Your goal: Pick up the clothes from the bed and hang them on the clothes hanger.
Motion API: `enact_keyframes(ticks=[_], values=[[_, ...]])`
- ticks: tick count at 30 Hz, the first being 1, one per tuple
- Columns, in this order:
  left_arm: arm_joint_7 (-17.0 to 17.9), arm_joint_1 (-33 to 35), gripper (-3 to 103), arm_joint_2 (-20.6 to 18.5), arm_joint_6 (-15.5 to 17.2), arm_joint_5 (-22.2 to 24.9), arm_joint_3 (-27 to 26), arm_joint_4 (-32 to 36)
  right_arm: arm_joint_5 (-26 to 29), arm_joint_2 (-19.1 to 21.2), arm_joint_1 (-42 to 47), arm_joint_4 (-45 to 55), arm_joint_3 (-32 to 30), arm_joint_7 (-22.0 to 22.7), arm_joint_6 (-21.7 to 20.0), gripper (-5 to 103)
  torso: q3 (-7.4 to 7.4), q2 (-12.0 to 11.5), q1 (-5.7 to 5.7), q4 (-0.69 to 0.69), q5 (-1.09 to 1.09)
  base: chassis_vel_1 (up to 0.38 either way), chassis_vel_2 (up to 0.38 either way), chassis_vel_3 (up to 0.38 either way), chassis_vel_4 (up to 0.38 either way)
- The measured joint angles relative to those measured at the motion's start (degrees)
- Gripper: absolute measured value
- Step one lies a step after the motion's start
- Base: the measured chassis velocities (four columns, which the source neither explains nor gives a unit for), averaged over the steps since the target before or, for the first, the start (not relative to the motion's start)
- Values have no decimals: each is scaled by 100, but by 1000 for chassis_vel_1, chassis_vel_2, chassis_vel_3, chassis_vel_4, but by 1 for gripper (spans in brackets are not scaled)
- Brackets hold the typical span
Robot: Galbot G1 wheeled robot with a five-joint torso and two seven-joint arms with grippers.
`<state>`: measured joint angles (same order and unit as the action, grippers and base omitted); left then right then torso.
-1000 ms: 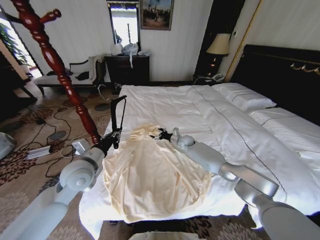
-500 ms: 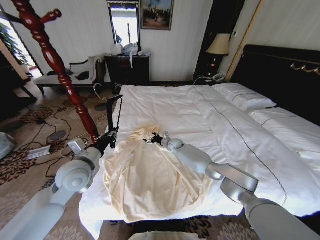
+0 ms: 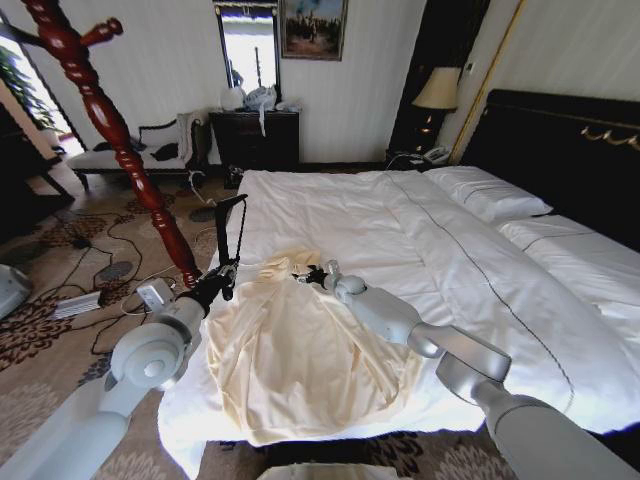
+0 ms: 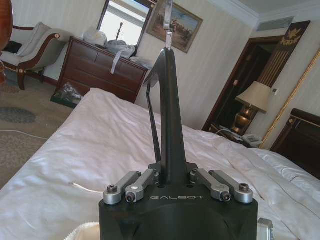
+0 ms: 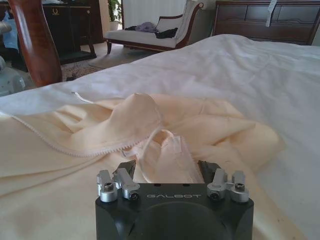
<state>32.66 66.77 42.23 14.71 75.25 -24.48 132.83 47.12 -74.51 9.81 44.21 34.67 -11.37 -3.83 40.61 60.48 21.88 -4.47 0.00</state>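
The cream clothes (image 3: 295, 350) lie spread on the bed (image 3: 400, 220) near its front left corner, the bunched collar (image 5: 145, 120) at the far end. My right gripper (image 3: 309, 274) rests low on that collar, open, with folds of fabric lying between its fingers (image 5: 126, 169). My left gripper (image 3: 222, 279) hovers by the bed's left edge, beside the garment, shut on the dark clothes hanger (image 3: 236, 232). The hanger (image 4: 170, 115) stands upright from the gripper (image 4: 172, 176), its silvery hook (image 4: 167, 20) on top.
A red-brown turned wooden post (image 3: 120, 140) rises left of the bed, close behind my left arm. Cables and a power strip (image 3: 78, 303) litter the carpet there. Pillows (image 3: 490, 195) and a dark headboard (image 3: 570, 150) lie to the right; a dresser (image 3: 257, 138) stands at the back wall.
My right gripper has come down onto the garment's collar. The left arm with the hanger has shifted slightly left.
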Motion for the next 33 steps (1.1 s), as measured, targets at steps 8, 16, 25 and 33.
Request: enact_keyframes(ticks=[8,16,25,33], values=[[9,21,20,-22,5,4,-23,4,-19,82,26,-18,-124,-222,146,42,0,0,0,0,0,0,0,0,0],[44,37,20,-34,16,-5,25,-36,-16,96,29,125,-161,-411,280,10,0,0,0,1,0,0,0,0,0],[52,185,20,-14,19,-9,0,-42,-69,119,36,139,-252,-346,500,0,0,0,0,0,0,0,0,0,0],[139,539,20,133,148,111,276,131,143,221,35,431,-821,251,749,0,0,0,0,2,0,0,0,0,0]])
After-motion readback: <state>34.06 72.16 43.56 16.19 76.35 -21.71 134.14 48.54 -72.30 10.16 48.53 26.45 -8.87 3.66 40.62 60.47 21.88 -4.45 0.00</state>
